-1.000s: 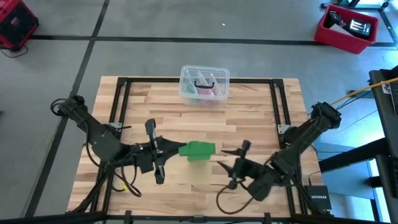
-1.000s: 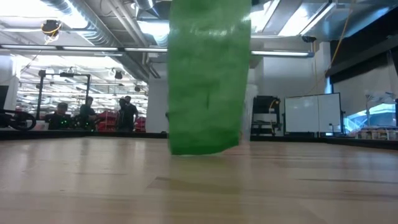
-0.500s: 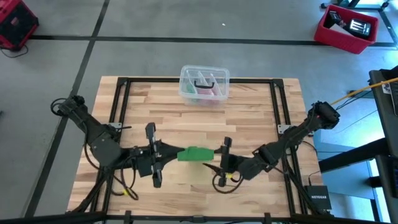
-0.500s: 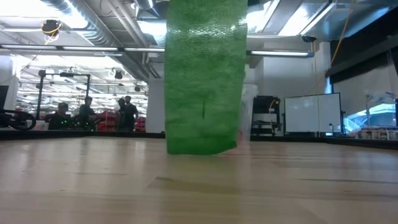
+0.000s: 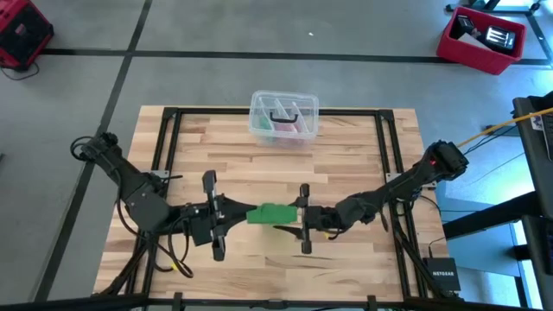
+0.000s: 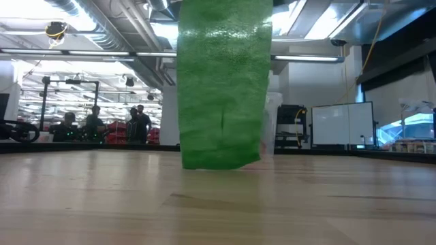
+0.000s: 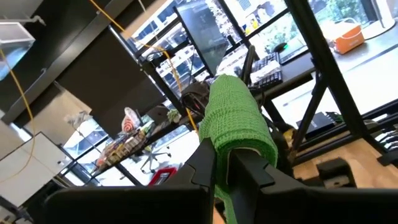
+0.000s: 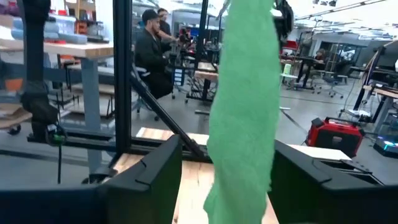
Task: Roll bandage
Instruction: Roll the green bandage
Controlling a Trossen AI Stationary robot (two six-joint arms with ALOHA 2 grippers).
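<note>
Left gripper (image 5: 232,213) clenched on one end of the green bandage (image 5: 271,213), holding it above the wooden table (image 5: 346,147) near the front middle. Bandage hangs down, lower edge close to the tabletop. Right gripper (image 5: 301,218) released, fingers (image 8: 152,171) spread either side of the bandage, not clamping it.
</note>
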